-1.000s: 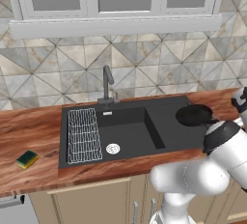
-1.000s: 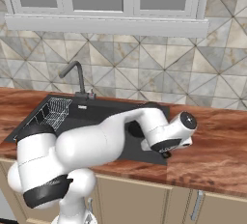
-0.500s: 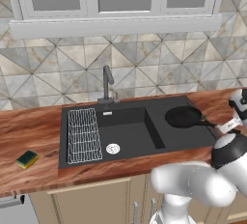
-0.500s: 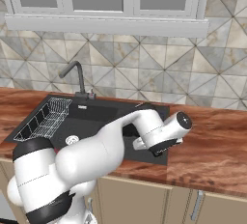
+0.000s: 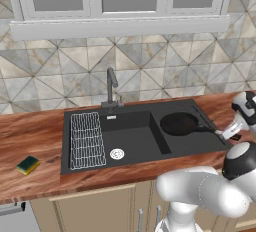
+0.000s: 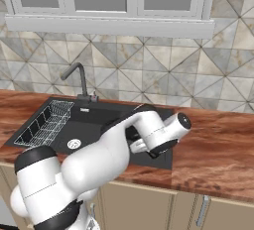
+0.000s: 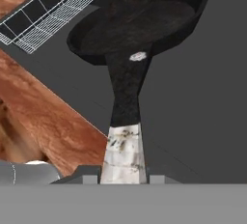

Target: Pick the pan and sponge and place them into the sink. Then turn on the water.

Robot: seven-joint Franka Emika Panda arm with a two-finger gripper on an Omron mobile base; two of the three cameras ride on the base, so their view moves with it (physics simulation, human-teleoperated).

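**Operator:** I've got the gripper [image 7: 123, 179] clenched on the pale tip of the pan's handle — the hand view looks straight along it. The pan [image 5: 179, 123] hangs over the right side of the sink [image 5: 127, 153], above the flat ledge beside the basin, from what I can tell.

**Spotter:** So which step are we in?

**Operator:** Placing the pan, I'd say. Next it wants carrying left over the basin, lowering, then letting go. After that comes the sponge [image 5: 27, 165], which lies on the table well left of the sink, near the front edge.

**Spotter:** Do the base cameras agree?

**Operator:** The left base view gives me the layout — pan, wire rack [image 5: 86, 140], drain [image 5: 117, 153] and faucet [image 5: 111, 87]. In the right base view my own arm covers the pan, though the rack [image 6: 45, 124] and faucet [image 6: 78, 78] are plain there. No water is running.
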